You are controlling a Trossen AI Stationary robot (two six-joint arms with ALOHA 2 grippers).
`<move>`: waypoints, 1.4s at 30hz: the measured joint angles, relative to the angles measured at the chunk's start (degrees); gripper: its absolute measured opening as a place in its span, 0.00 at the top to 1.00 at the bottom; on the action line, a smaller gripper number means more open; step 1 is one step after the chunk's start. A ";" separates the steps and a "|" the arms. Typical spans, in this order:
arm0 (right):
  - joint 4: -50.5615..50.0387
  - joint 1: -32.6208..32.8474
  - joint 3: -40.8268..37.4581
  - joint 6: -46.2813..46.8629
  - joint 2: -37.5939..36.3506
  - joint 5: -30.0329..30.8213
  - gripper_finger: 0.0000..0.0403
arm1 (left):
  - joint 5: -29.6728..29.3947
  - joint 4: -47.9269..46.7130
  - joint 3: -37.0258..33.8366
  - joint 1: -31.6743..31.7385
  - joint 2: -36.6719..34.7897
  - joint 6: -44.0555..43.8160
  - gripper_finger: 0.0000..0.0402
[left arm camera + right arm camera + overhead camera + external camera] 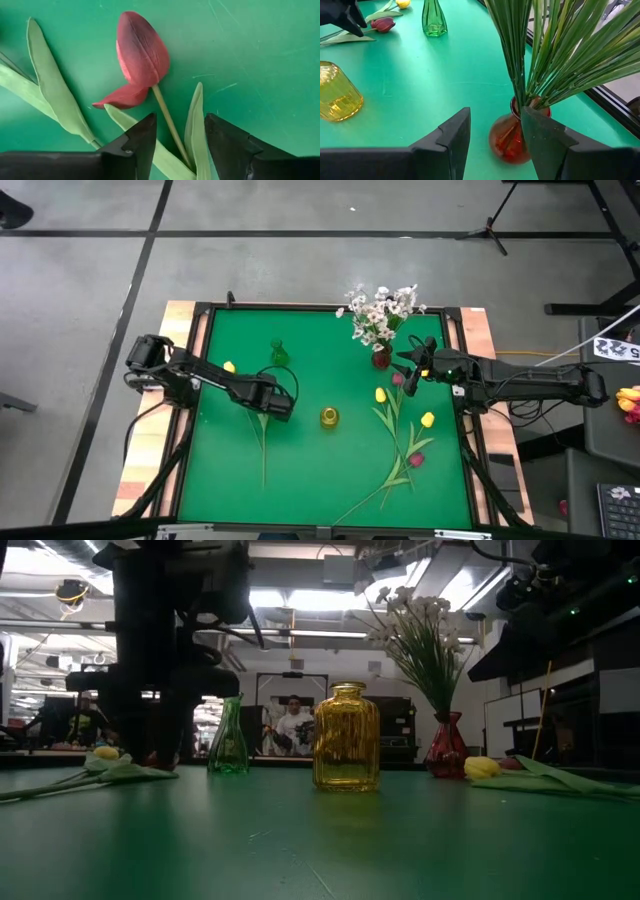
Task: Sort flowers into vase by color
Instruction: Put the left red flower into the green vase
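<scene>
We are only getting started: white sprays are standing in the red vase, tulips are lying on the surface, our left gripper is straddling, fingers apart, a maroon tulip, right gripper is hovering open by the red vase.

Right end effector seen at frame bottom, fingers parted, red vase with green stems between. Yellow vase at left edge; green vase and maroon tulip at upper left, on green tabletop.
</scene>
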 joint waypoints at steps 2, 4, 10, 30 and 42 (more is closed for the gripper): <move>-0.01 -0.01 0.01 -0.01 0.01 0.00 0.56 | -0.01 -0.03 0.00 0.11 0.00 -0.06 0.63; -0.02 -0.01 0.01 -0.01 0.01 0.00 0.56 | -0.03 -0.04 0.00 0.11 0.00 -0.10 0.66; -0.03 0.00 0.00 -0.01 -0.01 0.00 0.56 | -0.06 -0.04 0.00 0.26 0.00 -0.09 0.73; -0.07 -0.01 -0.01 1.09 -0.01 -1.04 0.56 | 2.34 2.07 -0.02 1.49 3.15 1.81 0.82; 0.73 -0.01 -0.01 2.61 0.00 -4.26 0.56 | 1.08 2.62 0.00 1.86 2.83 4.33 0.99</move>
